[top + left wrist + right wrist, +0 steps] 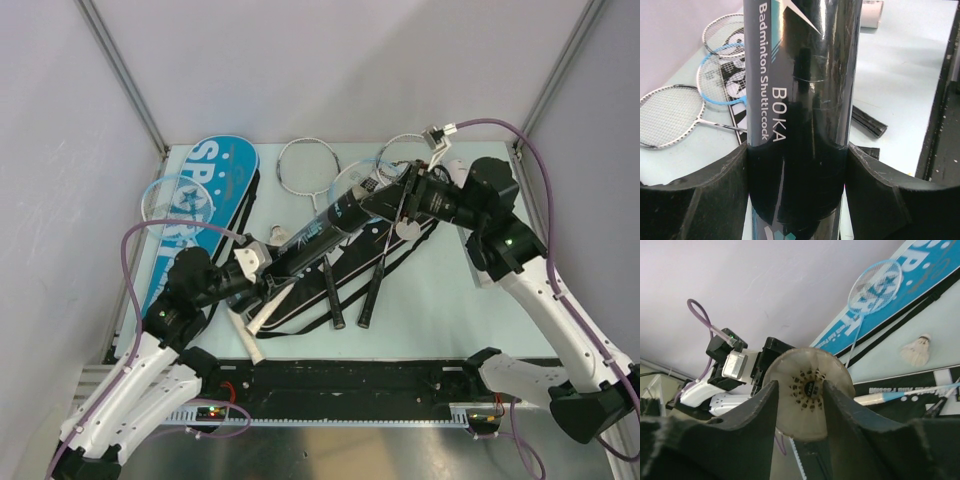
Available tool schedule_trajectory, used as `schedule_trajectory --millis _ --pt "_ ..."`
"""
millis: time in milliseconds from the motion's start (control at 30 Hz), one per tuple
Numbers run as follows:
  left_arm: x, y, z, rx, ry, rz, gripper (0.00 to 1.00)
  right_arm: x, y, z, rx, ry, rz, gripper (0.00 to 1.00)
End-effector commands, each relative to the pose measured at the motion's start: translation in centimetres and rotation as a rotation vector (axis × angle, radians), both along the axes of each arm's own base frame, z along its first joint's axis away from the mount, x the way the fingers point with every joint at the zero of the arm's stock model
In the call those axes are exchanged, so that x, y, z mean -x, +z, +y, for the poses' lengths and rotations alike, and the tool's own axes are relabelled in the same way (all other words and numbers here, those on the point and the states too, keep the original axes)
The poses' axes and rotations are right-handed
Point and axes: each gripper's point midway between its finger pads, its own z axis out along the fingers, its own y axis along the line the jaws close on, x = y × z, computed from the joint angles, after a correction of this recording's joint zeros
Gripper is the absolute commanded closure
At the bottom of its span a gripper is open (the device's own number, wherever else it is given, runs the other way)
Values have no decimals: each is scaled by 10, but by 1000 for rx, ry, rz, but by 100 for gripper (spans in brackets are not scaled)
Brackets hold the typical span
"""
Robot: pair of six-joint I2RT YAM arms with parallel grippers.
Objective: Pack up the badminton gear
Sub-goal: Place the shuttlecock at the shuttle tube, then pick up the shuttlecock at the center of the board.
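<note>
My left gripper (252,277) (796,150) is shut on the lower end of a black "BOKA" shuttle tube (320,232) (805,90), holding it tilted up toward the right. My right gripper (405,195) (800,385) sits at the tube's upper mouth with its jaws apart. A white feather shuttlecock (810,365) fills the mouth, skirt toward the camera, behind the fingers. A loose shuttlecock lies by the blue bag (278,235) (917,350) and a round white lid under the right gripper (408,230).
A blue "SPORT" bag (215,175) lies at left with a blue-framed racket (175,195) on it. A black bag (330,300) lies under the tube. White rackets (305,165) lie at the back, black handles (372,290) at the front. Walls enclose the table.
</note>
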Motion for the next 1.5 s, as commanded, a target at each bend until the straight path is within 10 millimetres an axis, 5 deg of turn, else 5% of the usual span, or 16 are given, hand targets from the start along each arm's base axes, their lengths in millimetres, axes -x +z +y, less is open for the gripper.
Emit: schedule_trajectory --millis 0,167,333,567,833,1067,1267,1467 --pt "-25 31 9 80 137 -81 65 7 37 -15 -92 -27 -89 48" --pt "-28 29 11 74 159 -69 65 7 65 -27 -133 -82 -250 33" --pt "-40 30 24 63 259 -67 66 -6 62 -32 -111 -149 -271 31" --pt "-69 57 89 102 661 -134 67 -40 8 -11 45 -255 -198 31" --pt "-58 91 154 246 968 -227 65 -79 -61 46 187 -316 -219 31" --pt "-41 106 158 361 940 -298 65 -116 -148 114 478 -263 -550 32" --pt "-38 105 162 370 951 -320 65 -118 -209 165 658 -124 -880 30" --pt "-36 106 163 374 947 -330 65 -122 -262 192 759 0 -983 33"
